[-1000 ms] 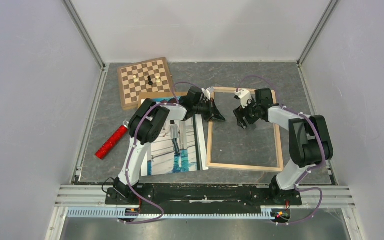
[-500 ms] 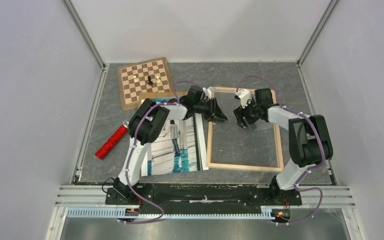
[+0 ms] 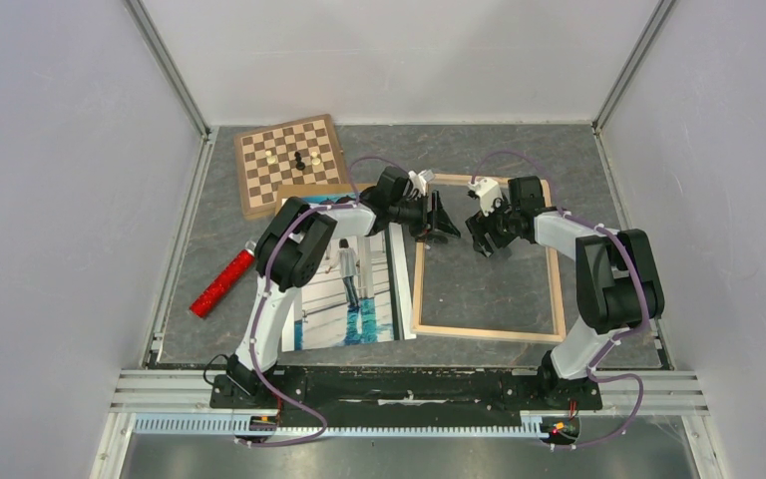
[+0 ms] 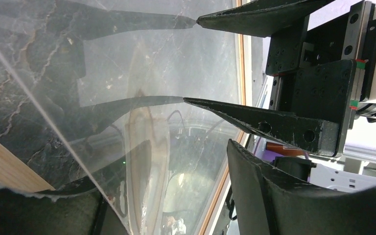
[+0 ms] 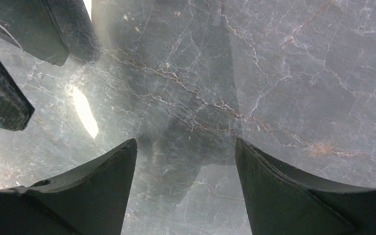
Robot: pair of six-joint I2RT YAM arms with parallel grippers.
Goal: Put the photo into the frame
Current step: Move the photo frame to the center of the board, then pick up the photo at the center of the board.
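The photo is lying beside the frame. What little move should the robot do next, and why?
Probably swing the left gripper over to the photo's edge nearest the frame, ready to grab it. The photo lies flat, picture up, beside the frame, and nothing holds it. The left gripper and the right gripper both hang open over the frame's far end.

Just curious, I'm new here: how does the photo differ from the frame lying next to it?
The photo is a solid colour print with a white border; the frame is thin light wooden bars and a clear sheet, with grey table showing through. The photo lies left, partly under the left arm; the frame lies right and looks slightly bigger. Both are rectangles lying flat, side by side.
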